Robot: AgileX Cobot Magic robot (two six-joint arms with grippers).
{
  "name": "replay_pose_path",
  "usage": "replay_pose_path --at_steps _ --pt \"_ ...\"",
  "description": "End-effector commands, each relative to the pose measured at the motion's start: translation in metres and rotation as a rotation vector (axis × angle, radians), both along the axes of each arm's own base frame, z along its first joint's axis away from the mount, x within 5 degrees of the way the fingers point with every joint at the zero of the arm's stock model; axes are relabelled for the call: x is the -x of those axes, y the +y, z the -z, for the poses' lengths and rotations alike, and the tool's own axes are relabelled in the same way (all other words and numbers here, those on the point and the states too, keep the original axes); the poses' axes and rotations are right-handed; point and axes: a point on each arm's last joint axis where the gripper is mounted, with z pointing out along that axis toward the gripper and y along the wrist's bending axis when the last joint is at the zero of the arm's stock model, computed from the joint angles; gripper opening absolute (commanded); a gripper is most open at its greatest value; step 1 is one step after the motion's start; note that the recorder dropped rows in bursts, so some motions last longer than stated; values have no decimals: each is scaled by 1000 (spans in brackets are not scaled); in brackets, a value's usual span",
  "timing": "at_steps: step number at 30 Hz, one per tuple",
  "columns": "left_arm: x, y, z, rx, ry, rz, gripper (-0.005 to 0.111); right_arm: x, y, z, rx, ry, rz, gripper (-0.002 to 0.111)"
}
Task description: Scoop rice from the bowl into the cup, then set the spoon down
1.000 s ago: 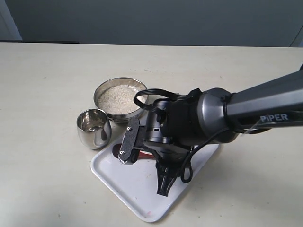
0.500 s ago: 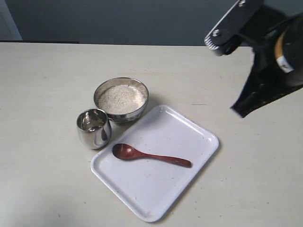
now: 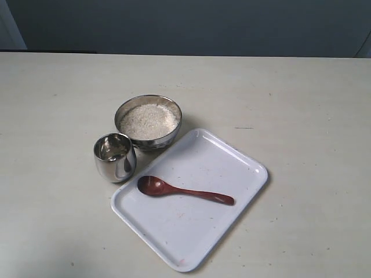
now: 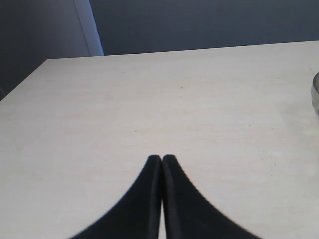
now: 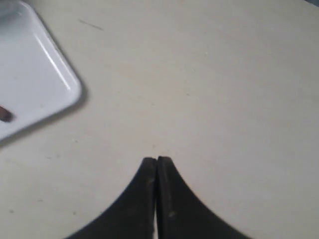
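1. One bowl (image 3: 152, 142), one cup (image 3: 113, 168), one spoon (image 3: 188, 191), one tray (image 3: 197, 237), two grippers.
2. Bowl: shiny steel, heaped w/ white rice (image 3: 148, 120) nearly to the rim. It sits just beside the tray's far corner.
3. Cup: steel tumbler, upright, just beside the bowl and near the tray's left edge. Can't tell if any grains are inside, only reflections show.
4. Spoon: reddish-brown wood, lying flat on the white tray, head toward the cup, handle pointing right. No gripper touches it.
5. L gripper (image 4: 161, 158): black fingers pressed together tip to tip, gripping nothing, over bare table.
6. R gripper (image 5: 157, 159): same, fingers closed tight on nothing, over bare table beside the tray.
7. Ext. view alone shows the full set of bowl, cup, spoon and tray. The grippers show only in the wrist views.
8. L wrist view catches just a steel sliver (image 4: 316, 94) at the frame edge; bowl or cup, can't tell.
9. R wrist view catches one rounded tray corner (image 5: 35, 74) and the dark tip of the spoon handle (image 5: 4, 114).
10. Table (image 3: 301, 116): pale cream, matte, lightly speckled, w/ one short dark mark (image 3: 244, 128) right of the bowl.
11. Room: dark blue-grey wall (image 3: 185, 26) behind the table, w/ a paler upright strip (image 4: 88, 25) in the L wrist view.
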Motion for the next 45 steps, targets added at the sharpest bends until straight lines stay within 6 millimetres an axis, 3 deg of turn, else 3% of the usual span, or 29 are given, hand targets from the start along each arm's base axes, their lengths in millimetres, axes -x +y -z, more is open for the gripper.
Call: replay_pose_path --at_steps 1,16,24,32,37,45 --pt "0 0 -2 6 -11 1 1 8 -4 -7 -134 -51 -34 -1" --pt "0 0 -2 6 -11 1 1 11 0 -12 -252 -66 -60 -1" --pt "0 0 -2 6 -11 1 1 -4 1 -17 -289 -291 -68 -1" --pt "0 0 -2 6 -13 1 1 -16 -11 20 -475 -579 2 -1" --pt "0 0 -2 6 -13 1 1 -1 -18 47 -540 -710 -11 -1" --pt "0 0 -2 6 -13 1 1 20 -24 84 -566 -755 3 -1"
